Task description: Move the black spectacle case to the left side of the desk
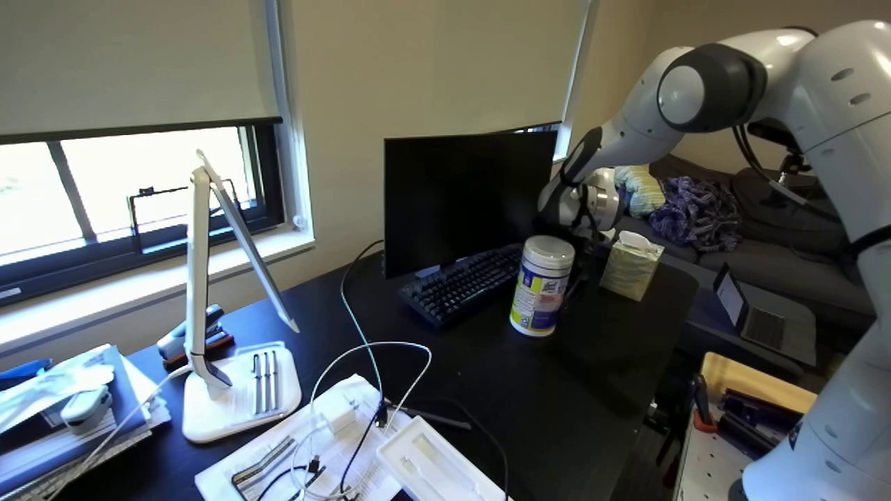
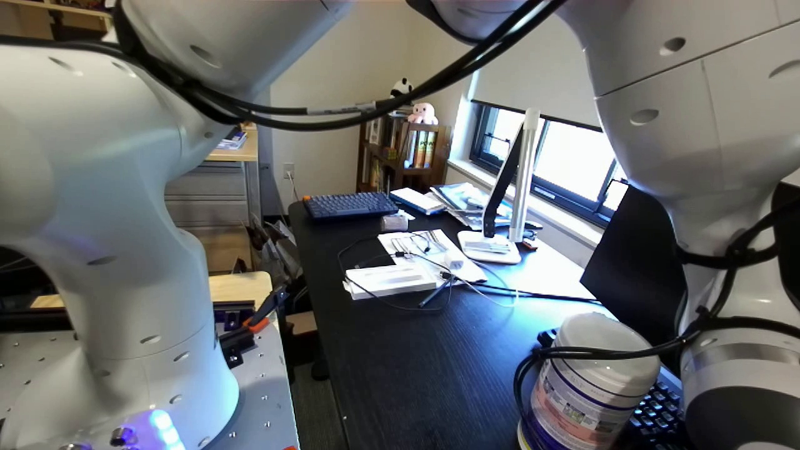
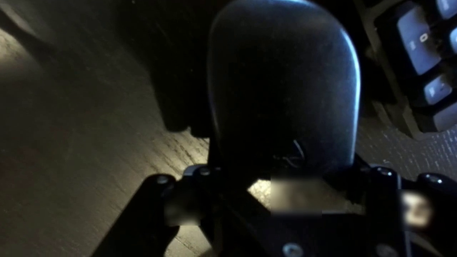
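Observation:
The black spectacle case [image 3: 282, 82] fills the middle of the wrist view, its rounded end pointing away from my gripper. My gripper [image 3: 285, 169] has a finger against each long side of the case's near end and looks shut on it. A dark shadow lies beside the case on the black desk [image 3: 89, 117]; how far the case is off the desk I cannot tell. In an exterior view the fingers and case are dark and mostly hidden behind the white canister [image 1: 539, 296] on the desk [image 1: 557, 410]. The other exterior view [image 2: 400, 356] shows the desk but not the case.
A keyboard [image 3: 417, 46] lies close to the case's right in the wrist view, below a monitor [image 1: 473, 202]. A tissue box [image 1: 631, 268] stands near the arm. A lamp [image 1: 198, 278], papers, cables and a white tray [image 1: 445, 463] occupy the far part. Another keyboard [image 2: 350, 205] lies beyond.

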Controlling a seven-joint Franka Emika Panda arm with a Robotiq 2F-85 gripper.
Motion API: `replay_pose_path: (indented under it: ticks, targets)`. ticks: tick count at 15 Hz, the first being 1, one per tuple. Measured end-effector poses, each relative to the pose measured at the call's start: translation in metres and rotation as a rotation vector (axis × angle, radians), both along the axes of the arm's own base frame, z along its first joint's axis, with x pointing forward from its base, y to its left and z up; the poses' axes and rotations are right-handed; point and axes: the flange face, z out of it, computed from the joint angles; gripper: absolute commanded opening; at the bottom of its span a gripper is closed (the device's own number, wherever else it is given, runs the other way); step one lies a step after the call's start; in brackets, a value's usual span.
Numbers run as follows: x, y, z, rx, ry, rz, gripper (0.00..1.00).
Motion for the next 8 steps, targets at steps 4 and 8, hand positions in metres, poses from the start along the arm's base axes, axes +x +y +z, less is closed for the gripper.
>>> replay_pose_path:
  ticks: [4, 8]
  targets:
    - [-0.003, -0.003, 0.002, 0.0, 0.018, 0.042, 0.5]
    - [-0.01, -0.014, 0.03, -0.01, -0.007, 0.115, 0.5]
